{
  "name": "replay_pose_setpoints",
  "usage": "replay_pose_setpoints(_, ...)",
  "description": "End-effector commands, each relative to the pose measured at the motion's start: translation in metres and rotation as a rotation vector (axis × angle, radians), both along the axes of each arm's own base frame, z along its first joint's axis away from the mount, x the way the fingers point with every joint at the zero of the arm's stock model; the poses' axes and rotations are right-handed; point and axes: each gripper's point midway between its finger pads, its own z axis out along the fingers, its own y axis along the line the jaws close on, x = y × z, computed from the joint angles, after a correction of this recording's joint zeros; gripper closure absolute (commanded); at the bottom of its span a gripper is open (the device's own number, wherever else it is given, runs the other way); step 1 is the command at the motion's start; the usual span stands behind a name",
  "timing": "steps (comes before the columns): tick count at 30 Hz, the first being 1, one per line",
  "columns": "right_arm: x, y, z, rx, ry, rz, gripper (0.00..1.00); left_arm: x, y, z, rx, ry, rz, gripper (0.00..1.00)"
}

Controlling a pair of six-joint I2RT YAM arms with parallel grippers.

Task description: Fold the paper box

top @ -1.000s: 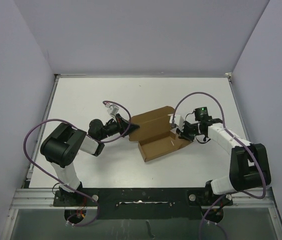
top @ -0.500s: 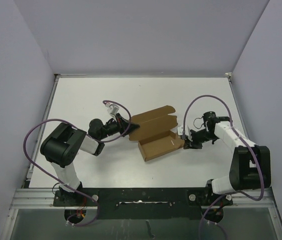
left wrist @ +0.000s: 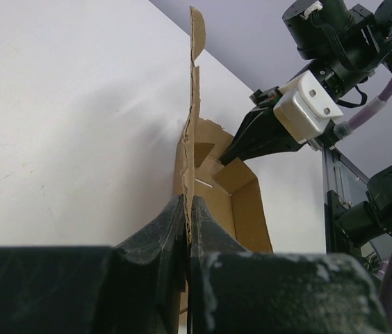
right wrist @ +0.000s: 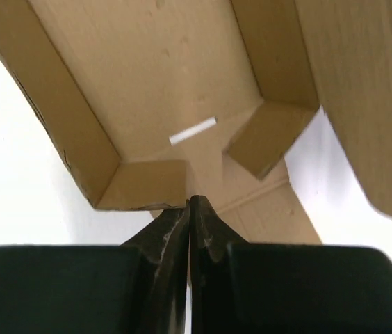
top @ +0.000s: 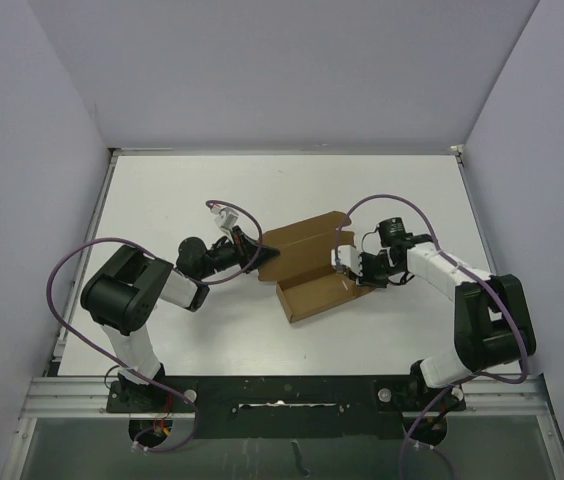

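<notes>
Left jaws pinch thin brown paper box [top: 307, 290] flap [left wrist: 194, 104]; right jaws pressed together at folded end tab [right wrist: 147, 184].

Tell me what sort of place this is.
Probably a robotics lab test cell: a white tabletop boxed in by plain lilac wall panels, two cabled robot arms bolted at its near edge, and a plain brown cardboard box between them.

Left gripper [top: 254, 254] and right gripper [top: 346, 274] are closed, facing each other.
</notes>
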Motion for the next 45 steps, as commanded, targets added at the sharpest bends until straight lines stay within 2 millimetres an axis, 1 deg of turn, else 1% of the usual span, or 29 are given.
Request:
replay_pose_setpoints(1, -0.001, 0.027, 0.012, 0.063, -0.042, 0.070, 1.00, 0.004, -0.006, 0.025, -0.048, -0.089, -0.022, 1.00)
replay_pose_setpoints(4, -0.021, 0.044, 0.021, 0.154, 0.013, 0.155, 1.00, 0.005, -0.006, 0.026, -0.049, -0.089, -0.019, 1.00)
replay_pose_setpoints(5, -0.021, 0.045, 0.023, 0.161, 0.017, 0.152, 1.00, 0.005, -0.006, 0.026, -0.047, -0.089, -0.018, 1.00)
replay_pose_setpoints(7, -0.014, 0.040, 0.026, 0.152, 0.001, 0.115, 1.00, 0.005, -0.005, 0.025, -0.041, -0.088, -0.017, 1.00)
replay_pose_setpoints(10, -0.003, 0.024, 0.034, 0.153, -0.011, 0.034, 1.00, 0.006, -0.003, 0.025, -0.038, -0.089, -0.015, 1.00)
replay_pose_setpoints(11, 0.000, 0.019, 0.039, 0.166, -0.018, 0.011, 0.98, 0.006, -0.002, 0.025, -0.037, -0.089, -0.014, 1.00)
replay_pose_setpoints(15, 0.004, 0.008, 0.061, 0.244, -0.058, -0.054, 0.83, 0.005, -0.001, 0.032, -0.034, -0.107, -0.020, 1.00)
replay_pose_setpoints(18, 0.013, 0.001, 0.072, 0.279, -0.079, -0.134, 0.72, 0.005, -0.001, 0.037, -0.028, -0.123, -0.024, 1.00)
replay_pose_setpoints(21, 0.030, -0.012, 0.080, 0.344, -0.034, -0.330, 0.53, 0.004, -0.001, 0.042, -0.027, -0.139, -0.031, 1.00)
replay_pose_setpoints(23, 0.040, -0.022, 0.086, 0.417, 0.029, -0.456, 0.44, 0.004, -0.001, 0.044, -0.029, -0.142, -0.032, 1.00)
replay_pose_setpoints(26, 0.048, -0.039, 0.083, 0.475, 0.143, -0.600, 0.40, 0.003, -0.001, 0.046, -0.032, -0.147, -0.033, 1.00)
replay_pose_setpoints(27, 0.050, -0.045, 0.076, 0.477, 0.188, -0.642, 0.39, 0.002, -0.001, 0.046, -0.033, -0.149, -0.033, 1.00)
replay_pose_setpoints(28, 0.051, -0.051, 0.073, 0.477, 0.211, -0.674, 0.39, 0.002, -0.001, 0.047, -0.034, -0.149, -0.034, 1.00)
replay_pose_setpoints(31, 0.049, -0.054, 0.058, 0.457, 0.300, -0.720, 0.39, 0.002, -0.001, 0.048, -0.036, -0.152, -0.032, 1.00)
replay_pose_setpoints(36, 0.046, -0.052, 0.037, 0.421, 0.442, -0.766, 0.41, 0.001, -0.001, 0.050, -0.040, -0.153, -0.030, 1.00)
replay_pose_setpoints(38, 0.045, -0.049, 0.030, 0.422, 0.496, -0.769, 0.44, 0.001, -0.001, 0.050, -0.041, -0.156, -0.029, 1.00)
replay_pose_setpoints(40, 0.043, -0.044, 0.026, 0.421, 0.535, -0.758, 0.50, 0.001, -0.002, 0.052, -0.043, -0.160, -0.029, 1.00)
replay_pose_setpoints(42, 0.043, -0.039, 0.026, 0.423, 0.554, -0.743, 0.57, 0.002, -0.002, 0.053, -0.045, -0.161, -0.029, 1.00)
replay_pose_setpoints(45, 0.042, -0.033, 0.030, 0.442, 0.572, -0.730, 0.73, 0.002, -0.003, 0.055, -0.048, -0.167, -0.028, 1.00)
